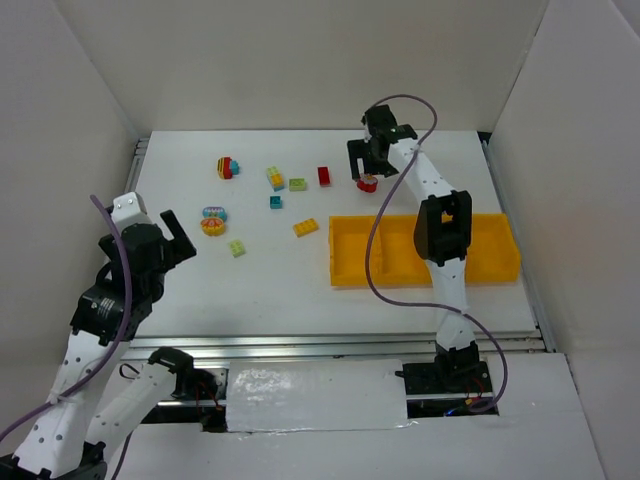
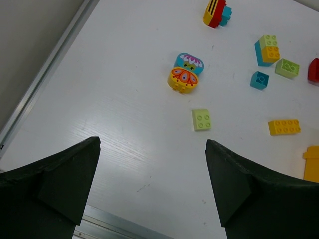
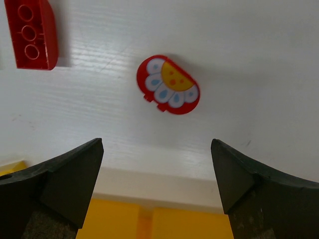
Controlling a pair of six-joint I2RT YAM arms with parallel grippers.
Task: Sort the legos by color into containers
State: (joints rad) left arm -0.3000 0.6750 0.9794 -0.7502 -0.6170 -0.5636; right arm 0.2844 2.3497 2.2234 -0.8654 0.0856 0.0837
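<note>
At the far side of the table (image 1: pixel 300 300), the right claw (image 1: pixel 366 168) hangs over a red flower-printed lego (image 1: pixel 368 183), its two fingers spread wide and holding nothing. In the right wrist view the piece (image 3: pixel 168 84) lies at about 12 o'clock from the midpoint of the claw (image 3: pixel 155 149), a little toward 1 o'clock and apart from both fingers. Its long axis runs from 10 o'clock to 4 o'clock there, so it sits skewed to the line between the fingers. A wrist turn or a small shift forward would likely be needed before closing.

The piece is flat and half-round, with a red rim, white-and-blue petals and an orange-yellow centre. A plain red brick (image 3: pixel 31 32) lies at its 10 o'clock, well apart.

The yellow-orange tray (image 1: pixel 345 275) sits at 5 o'clock from the flower piece in the top view, near it. Its edge also shows at 6 o'clock in the wrist view. No brick shows in the parts of the tray the arm leaves visible.

The left claw (image 1: pixel 172 238) is also open and empty, well apart at the table's 9 o'clock side, so the right arm is plainly the nearer one.
</note>
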